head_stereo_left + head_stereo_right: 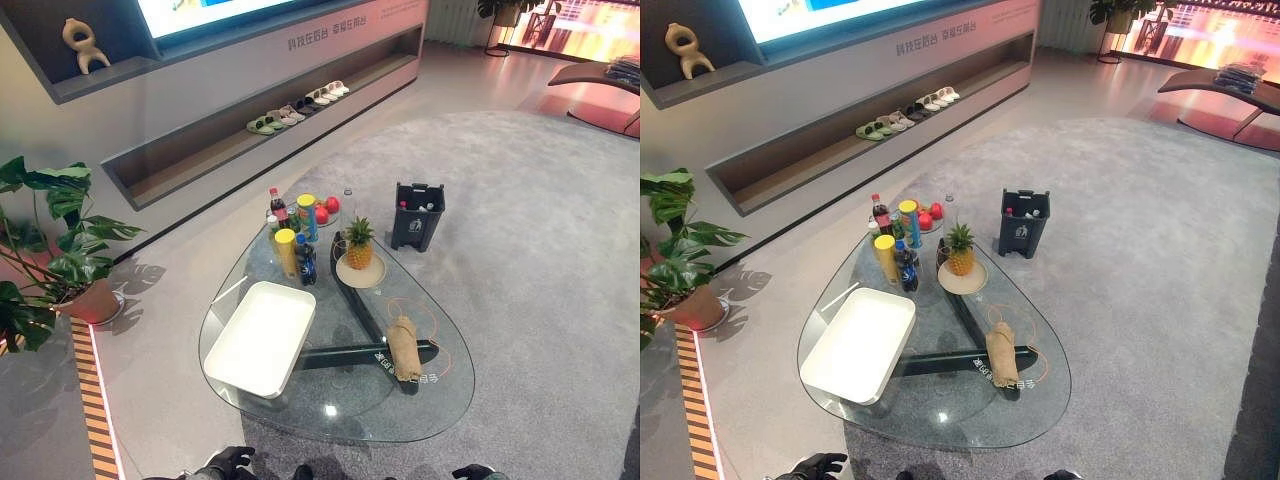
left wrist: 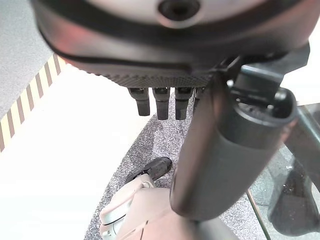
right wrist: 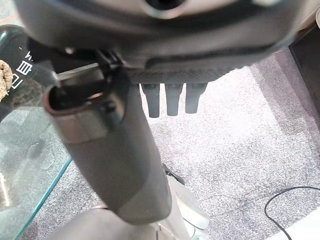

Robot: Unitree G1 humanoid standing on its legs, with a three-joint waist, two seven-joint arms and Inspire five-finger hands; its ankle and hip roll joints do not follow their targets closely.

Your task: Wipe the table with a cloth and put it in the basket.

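A rolled tan cloth (image 1: 404, 347) lies on the near right part of the glass table (image 1: 340, 412), above the dark base. A white rectangular basket (image 1: 262, 340) sits empty on the table's near left side. My left hand (image 1: 228, 462) hangs low off the table's near edge, well short of the basket. My right hand (image 1: 472, 472) hangs likewise, below the cloth's side of the table. In the left wrist view the left hand (image 2: 220, 160) has straight fingers (image 2: 162, 102) holding nothing. The right hand (image 3: 115, 160) also has straight, empty fingers (image 3: 172, 100), with the cloth (image 3: 5, 80) off to one side.
Several bottles (image 1: 290, 235), red apples (image 1: 326, 209) and a pineapple on a plate (image 1: 359, 247) crowd the table's far end. A dark bin (image 1: 417, 214) stands on the grey carpet beyond. A potted plant (image 1: 60, 260) is at the left; a wall shelf holds shoes (image 1: 298, 108).
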